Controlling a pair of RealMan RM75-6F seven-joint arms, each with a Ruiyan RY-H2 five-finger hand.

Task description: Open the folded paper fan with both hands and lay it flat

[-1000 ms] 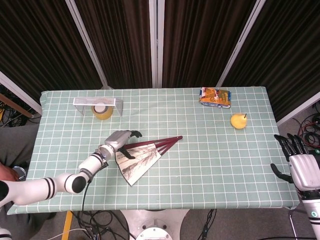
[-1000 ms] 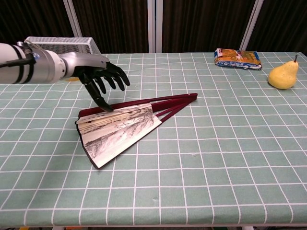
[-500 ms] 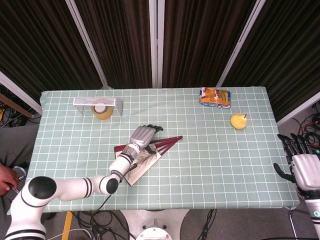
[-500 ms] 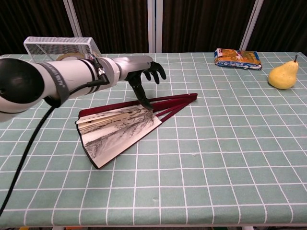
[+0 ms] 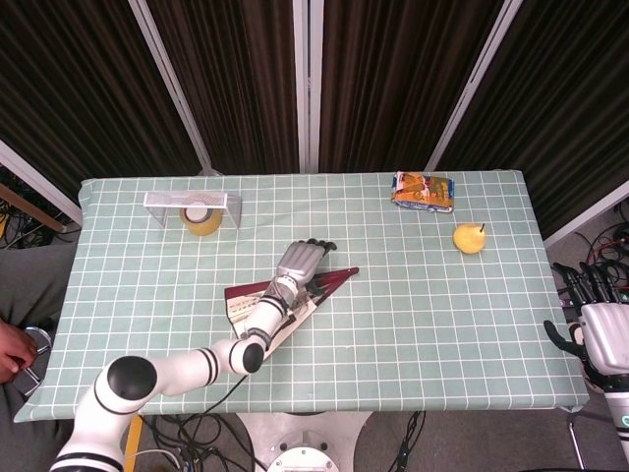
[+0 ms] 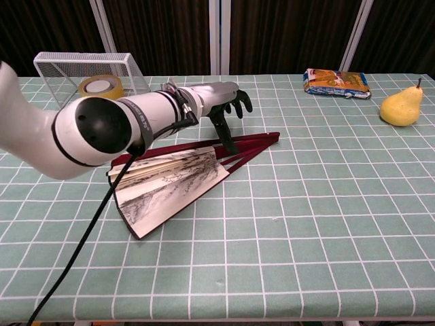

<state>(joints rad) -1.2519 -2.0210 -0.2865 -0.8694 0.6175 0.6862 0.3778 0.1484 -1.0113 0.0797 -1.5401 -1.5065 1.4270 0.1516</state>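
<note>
Since half a second ago, left hand (image 6: 224, 112) shifted further right along the paper fan (image 6: 170, 180), now over the dark red ribs near the pivot end, fingers (image 6: 228, 139) spread, one tip pressing down on the ribs, grasping nothing. Fan partly opened, lying flat near the middle of the checked bench (image 5: 423, 324). At far left back, wire basket (image 6: 81, 68) beside a tape roll (image 6: 100, 87). Further right, snack packet (image 6: 337, 83), then pear (image 6: 401, 105). Right hand (image 5: 601, 329) off the bench's right edge, fingers apart, empty.

Matt paper fan (image 6: 173, 182) on checked cloth table cover (image 6: 326, 224); wire-mesh metal basket (image 6: 81, 66).
</note>
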